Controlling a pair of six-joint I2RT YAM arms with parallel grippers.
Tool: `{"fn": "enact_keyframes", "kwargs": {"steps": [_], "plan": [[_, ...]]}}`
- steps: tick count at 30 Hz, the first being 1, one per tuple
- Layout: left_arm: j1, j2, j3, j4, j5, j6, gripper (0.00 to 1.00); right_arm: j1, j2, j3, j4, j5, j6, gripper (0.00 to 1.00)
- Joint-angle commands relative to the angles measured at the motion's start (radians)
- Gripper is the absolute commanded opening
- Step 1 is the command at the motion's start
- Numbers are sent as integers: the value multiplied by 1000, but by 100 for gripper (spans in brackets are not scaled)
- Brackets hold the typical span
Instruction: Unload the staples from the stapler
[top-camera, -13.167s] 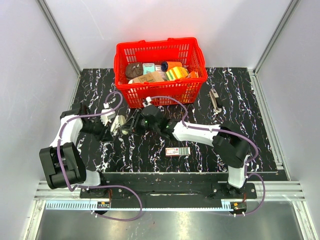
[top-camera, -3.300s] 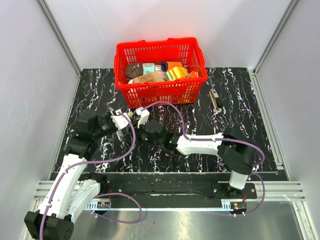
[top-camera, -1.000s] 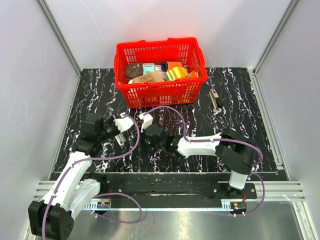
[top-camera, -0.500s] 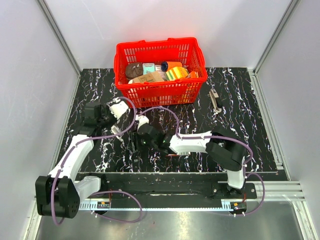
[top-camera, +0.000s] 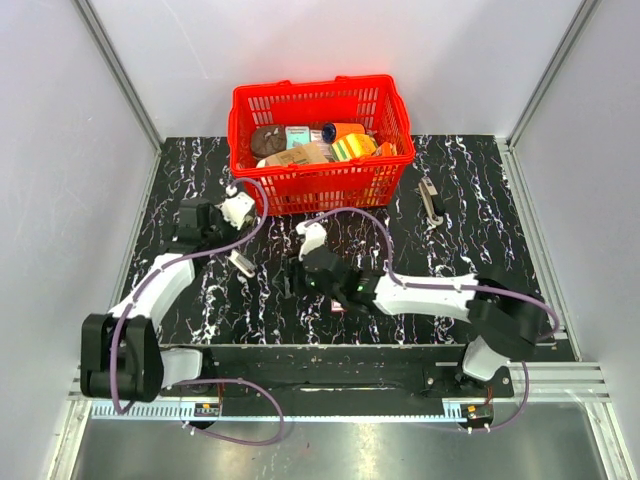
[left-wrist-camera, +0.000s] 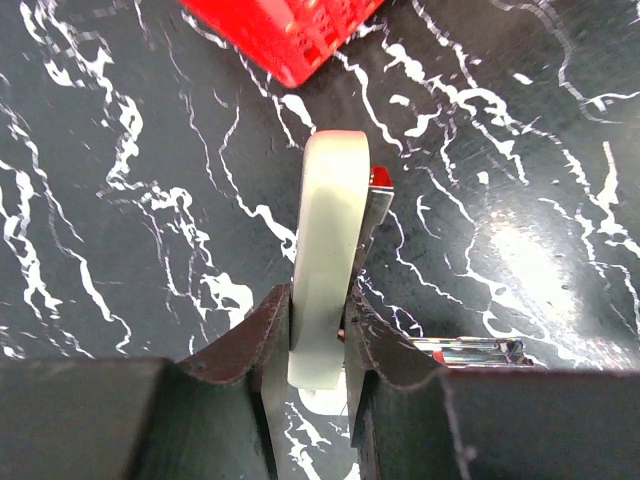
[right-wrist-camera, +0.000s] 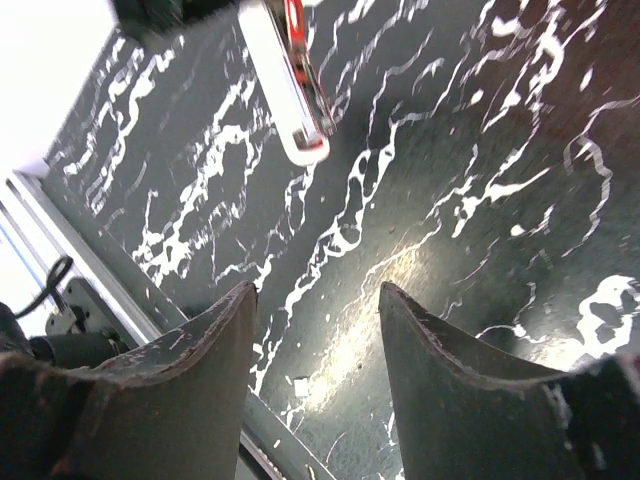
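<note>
Two claws, two states: the left claw (left-wrist-camera: 318, 300) is clamped narrow on the near end of the stapler (left-wrist-camera: 325, 220), whose pale body and dark metal underside jut straight ahead of it over the surface (left-wrist-camera: 120, 200). Further ahead and a little left is a corner of the red basket (left-wrist-camera: 290, 35). Just right of this claw lies a shiny metal strip (left-wrist-camera: 470, 350), perhaps staples. The right claw (right-wrist-camera: 315, 290) gapes wide and holds nothing, with the stapler ahead of it.
</note>
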Motion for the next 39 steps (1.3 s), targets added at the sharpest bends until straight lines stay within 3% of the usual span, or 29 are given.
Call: {"fn": "enact_keyframes", "kwargs": {"steps": [1,5,10,17,19,21,23,31,39], "plan": [[36,65,-13,162,-34,-77,0,-8,-124,-26,27,138,-65,58],[53,111,-32,232,-48,-111,2,-28,-172,-48,6,157,-59,58],[66,153,0,235,-54,-111,20,-46,-203,-56,-16,161,-39,58],[58,71,-165,420,-117,157,26,-72,-229,-51,-57,166,-33,58],[58,48,-213,443,-109,196,36,-77,-235,-46,-71,166,-35,59],[57,18,-256,448,-82,225,59,-86,-239,-43,-85,165,-35,59],[58,-8,-276,442,-71,225,62,-91,-249,-40,-97,171,-35,59],[58,-113,-199,243,-5,193,68,-121,-275,15,-207,249,-47,61],[60,-208,12,-38,20,110,93,-351,-221,161,-538,499,-3,84]]}}
